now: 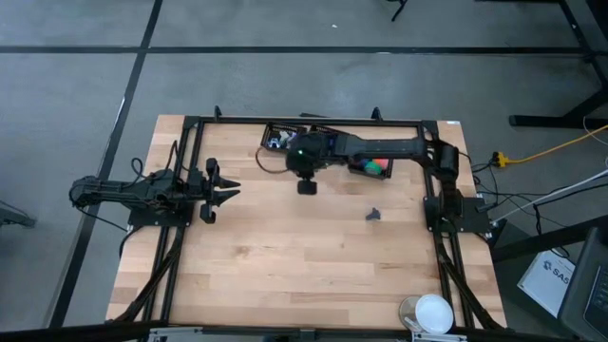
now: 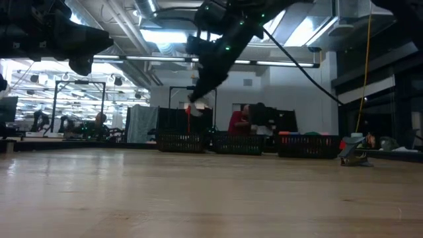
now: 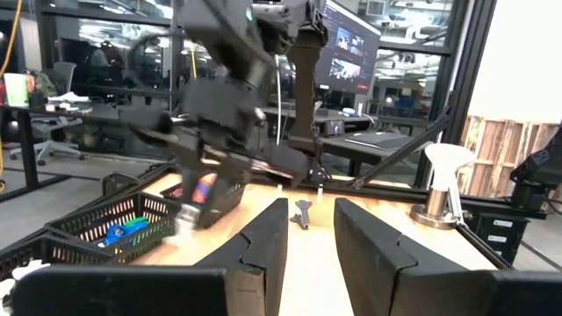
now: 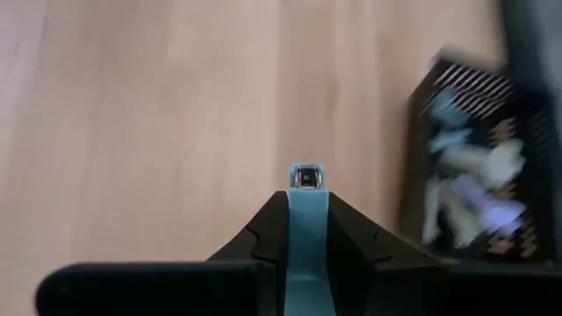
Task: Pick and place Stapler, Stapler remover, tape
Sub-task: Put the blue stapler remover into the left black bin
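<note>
The right pincer (image 4: pixel 306 206) is clamped on a slim light-blue piece with a small dark window at its tip (image 4: pixel 306 180), held between the two dark fingers and sticking out past them. Seen from above, this pincer (image 1: pixel 307 186) hangs over the bare pale wooden table (image 1: pixel 285 275), just in front of the row of black mesh baskets (image 1: pixel 278 136) along the far edge. I cannot tell from its shape alone which of the three kinds of item it is.

The main risk, to my mind, is the grip itself: only a narrow slice of the piece sits between the fingers, so a quick swing or a hard stop could twist it or let it slide out, and it would then fall onto the wood and might skid.

One basket full of pale and bluish pieces (image 4: pixel 474 167) lies just beside the pincer's path; a low sweep could clip its rim and shift it.

A small dark claw-like object (image 1: pixel 374 215) lies alone on the table well apart to the right. Setting the blue piece down too close would crowd a later pick.

The left pincer (image 1: pixel 223 193) waits at the left side, fingers apart and empty, well clear.
</note>
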{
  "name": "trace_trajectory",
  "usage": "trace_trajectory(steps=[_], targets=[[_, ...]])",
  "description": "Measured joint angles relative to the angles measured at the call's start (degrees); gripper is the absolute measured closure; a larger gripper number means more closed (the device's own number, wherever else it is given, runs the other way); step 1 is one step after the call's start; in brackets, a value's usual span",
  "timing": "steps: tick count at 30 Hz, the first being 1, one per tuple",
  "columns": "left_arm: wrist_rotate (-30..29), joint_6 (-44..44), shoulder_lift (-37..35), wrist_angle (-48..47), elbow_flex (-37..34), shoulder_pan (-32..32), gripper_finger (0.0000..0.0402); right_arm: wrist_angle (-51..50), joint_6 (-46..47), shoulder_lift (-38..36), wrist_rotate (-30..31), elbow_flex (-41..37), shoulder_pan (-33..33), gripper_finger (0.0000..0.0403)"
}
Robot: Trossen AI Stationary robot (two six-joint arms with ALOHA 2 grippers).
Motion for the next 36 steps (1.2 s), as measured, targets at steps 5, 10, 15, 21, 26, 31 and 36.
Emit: trace_trajectory(steps=[5,10,15,21,26,31,36], targets=[[0.0,0.0,0.0,-0.01,-0.02,0.0,0.0311,11.39,0.02,0.0,-2.94,0.0,-2.7,0.0352],[0.0,0.0,0.0,-0.01,0.0,0.0,0.0311,19.36,0.17,0.0,-4.31,0.0,-5.44,0.0352],[0.0,0.0,0.0,-0.01,0.0,0.0,0.0311,24.54,0.01,0.0,-4.31,0.0,-7.76,0.0352],[0.0,0.01,0.0,-0.01,0.0,0.0,0.0311,26.11,-0.24,1.55,-6.07,0.0,-10.37,0.0352],[0.0,0.01,0.0,-0.01,-0.01,0.0,0.0311,27.99,-0.2,6.43,-11.78,-0.13,-13.16,0.0352],[0.0,0.0,-0.01,-0.03,-0.01,0.01,0.0311,26.83,1.89,9.84,-12.08,-0.11,-15.49,0.0352],[0.0,0.0,0.0,-0.03,0.0,0.02,0.0311,27.02,3.22,11.78,-12.04,-0.11,-17.13,0.0343]])
